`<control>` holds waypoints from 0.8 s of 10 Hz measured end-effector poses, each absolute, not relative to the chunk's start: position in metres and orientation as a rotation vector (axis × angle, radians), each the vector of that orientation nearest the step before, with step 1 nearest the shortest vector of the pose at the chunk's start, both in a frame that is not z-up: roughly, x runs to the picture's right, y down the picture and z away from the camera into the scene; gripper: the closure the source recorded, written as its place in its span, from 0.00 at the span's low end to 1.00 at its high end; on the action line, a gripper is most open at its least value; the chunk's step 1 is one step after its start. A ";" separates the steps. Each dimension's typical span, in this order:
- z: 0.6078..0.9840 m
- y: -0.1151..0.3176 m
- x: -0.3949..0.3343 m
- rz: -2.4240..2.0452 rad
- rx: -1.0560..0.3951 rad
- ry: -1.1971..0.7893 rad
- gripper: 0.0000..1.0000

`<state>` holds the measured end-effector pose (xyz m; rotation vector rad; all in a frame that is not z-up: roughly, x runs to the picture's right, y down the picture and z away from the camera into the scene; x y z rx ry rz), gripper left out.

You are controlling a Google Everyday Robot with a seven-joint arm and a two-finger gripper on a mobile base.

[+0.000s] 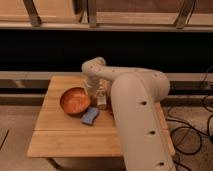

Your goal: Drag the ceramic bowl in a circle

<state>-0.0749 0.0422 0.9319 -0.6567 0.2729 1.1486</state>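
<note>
Item 1 — gripper (92,92): I see it low over the wooden table (55,137), at the end of the white arm (137,115), right at the ceramic bowl's right-hand rim. Whether it touches that rim I cannot make out. It is together; whether it is clamped on anything thin I cannot tell; the wrist hides it.

Item 2 — ceramic bowl (74,100): orange-red, glossy, upright, on the table's left-centre part.

Item 3: blue sponge (90,116), lying flat just in front of the bowl, at its right front edge.

Item 4: small pale container (102,99), upright, just right of the gripper and close to the arm.
</note>
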 end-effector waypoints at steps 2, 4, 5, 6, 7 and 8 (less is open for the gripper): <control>0.936 0.031 -0.061 1.152 -0.610 0.312 1.00; 0.949 0.021 -0.070 1.138 -0.595 0.309 1.00; 0.957 0.017 -0.076 1.124 -0.593 0.303 1.00; 0.968 0.012 -0.084 1.105 -0.594 0.294 1.00; 0.974 0.010 -0.090 1.093 -0.600 0.286 1.00; 0.983 0.009 -0.102 1.076 -0.616 0.268 1.00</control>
